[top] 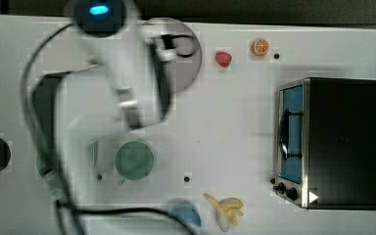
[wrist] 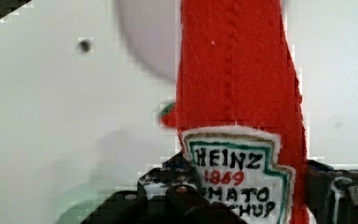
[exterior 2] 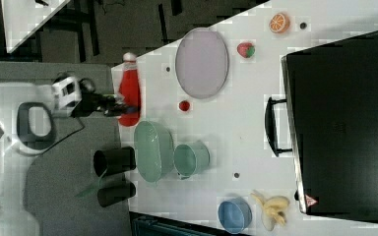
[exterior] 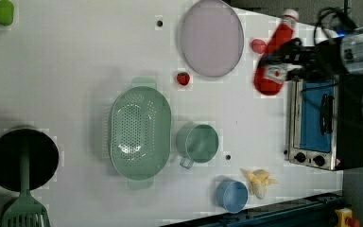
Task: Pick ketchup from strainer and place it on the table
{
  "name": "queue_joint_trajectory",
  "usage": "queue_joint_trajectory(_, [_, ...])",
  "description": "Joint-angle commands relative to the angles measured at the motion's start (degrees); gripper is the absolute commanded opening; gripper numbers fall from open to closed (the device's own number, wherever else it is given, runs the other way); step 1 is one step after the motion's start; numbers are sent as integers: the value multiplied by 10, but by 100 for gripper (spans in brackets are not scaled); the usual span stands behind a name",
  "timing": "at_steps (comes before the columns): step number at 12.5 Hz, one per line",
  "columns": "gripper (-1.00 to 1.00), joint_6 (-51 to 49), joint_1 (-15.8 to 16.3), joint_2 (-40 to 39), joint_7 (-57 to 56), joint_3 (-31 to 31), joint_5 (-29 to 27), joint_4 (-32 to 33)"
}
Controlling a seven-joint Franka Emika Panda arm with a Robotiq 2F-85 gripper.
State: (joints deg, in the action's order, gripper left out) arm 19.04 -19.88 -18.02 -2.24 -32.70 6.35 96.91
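Hand: your hand (exterior: 283, 64) is clamped on the lower body of the ketchup (exterior: 275, 54), one finger on each side of the label; in the wrist view the fingers (wrist: 177, 196) flank the white label at the bottle's base.
Ketchup: you have it lifted clear of the table (exterior: 75, 61), out of the strainer (exterior: 140, 134). In the left view it hangs tilted, white cap toward the top of the picture, between the grey plate (exterior: 211, 38) and the toaster oven (exterior: 319, 124). In the right view the ketchup (exterior 2: 129, 88) sits just above the strainer's (exterior 2: 153, 150) upper end, cap pointing up the picture.
Strainer: pale green, oval, perforated bottom bare, standing on the table just beside the green cup (exterior: 198, 143) on the left view's right.
Arm: your white arm (top: 127, 73) crosses the top view from the upper left, blurred, covering part of the grey plate (top: 188, 68).
Strawberries: one small red strawberry (exterior: 183, 78) lies on the table between the strainer and the grey plate; another (top: 223, 58) lies near the orange slice (top: 260, 47) in the top view.
Other things: a blue bowl (exterior: 231, 195) and a peeled banana (exterior: 261, 182) lie near the table edge at the bottom of the left view; a black pot (exterior: 22, 158) with a green spatula (exterior: 23, 210) sits at the left view's lower left; a green fruit (exterior: 3, 12) lies at the left view's top left corner.
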Motion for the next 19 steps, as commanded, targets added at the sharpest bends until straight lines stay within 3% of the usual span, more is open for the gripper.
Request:
queue_joint_trajectory(1, [19,-13,-21,5,-127,39,8,-2])
queue_joint_trajectory(7, [19,3,-23,5,-147,96,19,63])
queue_joint_trajectory(14, [19,138,-23,-6,-146,118,44,207])
queue_joint_trajectory(19, [19,256,-23,-54,-146,137,44,259])
